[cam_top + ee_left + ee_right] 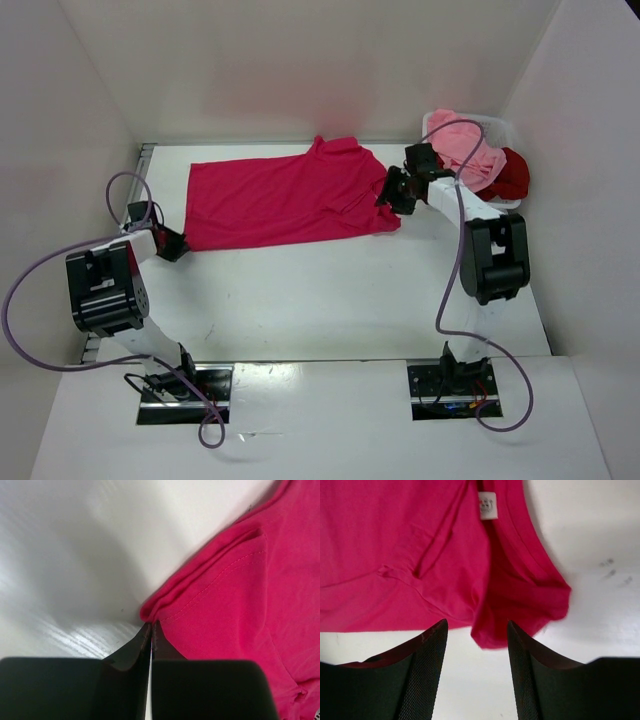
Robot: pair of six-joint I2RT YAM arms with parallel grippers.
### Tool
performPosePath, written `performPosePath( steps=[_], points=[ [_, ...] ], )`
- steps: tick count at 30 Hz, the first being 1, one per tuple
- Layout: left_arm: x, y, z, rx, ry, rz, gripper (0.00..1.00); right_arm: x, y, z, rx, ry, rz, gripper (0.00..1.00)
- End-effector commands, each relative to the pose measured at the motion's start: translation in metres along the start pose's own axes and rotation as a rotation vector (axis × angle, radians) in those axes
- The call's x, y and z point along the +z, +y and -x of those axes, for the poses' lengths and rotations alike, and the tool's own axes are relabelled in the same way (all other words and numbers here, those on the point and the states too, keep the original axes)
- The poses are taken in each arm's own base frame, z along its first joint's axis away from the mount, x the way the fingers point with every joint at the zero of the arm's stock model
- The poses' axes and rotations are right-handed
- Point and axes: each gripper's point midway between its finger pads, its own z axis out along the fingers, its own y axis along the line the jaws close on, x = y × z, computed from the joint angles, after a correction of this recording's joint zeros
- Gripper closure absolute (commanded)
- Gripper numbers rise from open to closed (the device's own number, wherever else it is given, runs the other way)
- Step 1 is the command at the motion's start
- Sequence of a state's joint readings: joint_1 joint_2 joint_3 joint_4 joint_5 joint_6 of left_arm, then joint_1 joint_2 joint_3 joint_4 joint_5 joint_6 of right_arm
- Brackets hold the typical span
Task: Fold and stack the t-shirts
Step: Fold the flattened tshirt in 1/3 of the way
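One crimson-pink shirt lies flat on the surface, long axis left-right, left fingers at its near-left corner, right fingers at its right end. Left wrist: fingers together, tips touching the hem corner; whether cloth is pinched, I cannot tell. Right wrist: fingers wide apart, a cloth lobe between, unclamped.

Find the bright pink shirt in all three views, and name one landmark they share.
Top view: bright pink shirt spread flat at the far middle, between the arms.
Left wrist: shirt fills the right side, its corner at the shut left gripper.
Right wrist: shirt fills the upper left, one fold dipping between the open right gripper fingers.
Shared landmark: the white table.
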State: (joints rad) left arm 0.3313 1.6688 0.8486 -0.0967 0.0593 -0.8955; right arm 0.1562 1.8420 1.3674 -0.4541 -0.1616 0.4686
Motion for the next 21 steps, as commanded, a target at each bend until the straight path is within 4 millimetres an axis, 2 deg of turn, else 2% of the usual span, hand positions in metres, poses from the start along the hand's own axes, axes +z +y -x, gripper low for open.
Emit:
performPosePath(
  steps=[1,7,8,9,11,14,15,18,20,21],
  points=[
    [0.009,0.002,0.008,0.003,-0.019,0.018,1.00,0.017,0.007,0.004,-0.029,0.048,0.052,0.43],
    [0.006,-0.003,0.018,0.040,-0.045,0.018,1.00,0.032,0.013,-0.002,-0.021,0.081,0.076,0.59],
    [0.006,0.001,0.019,0.042,-0.042,0.028,1.00,0.036,0.015,-0.007,-0.026,0.093,0.075,0.63],
    [0.006,0.001,0.019,0.043,-0.042,0.028,1.00,0.034,0.018,-0.002,-0.018,0.083,0.081,0.73],
    [0.006,0.004,0.022,0.046,-0.046,0.032,1.00,0.035,0.018,0.001,-0.008,0.070,0.077,0.84],
    [0.005,0.004,0.022,0.063,-0.041,0.038,1.00,0.033,0.023,0.016,-0.007,0.023,0.075,0.88],
    [0.004,0.003,0.030,0.057,-0.060,0.039,1.00,0.030,0.027,0.028,-0.012,-0.009,0.074,0.90],
    [0.002,0.004,0.035,0.061,-0.063,0.043,1.00,0.041,0.019,0.040,-0.029,-0.031,0.015,0.92],
    [0.002,0.004,0.035,0.070,-0.063,0.043,1.00,0.055,0.007,0.039,-0.033,-0.026,-0.036,0.92],
    [0.004,0.009,0.036,0.062,-0.059,0.054,1.00,0.058,0.008,0.043,-0.034,-0.030,-0.034,0.92]
  ],
)
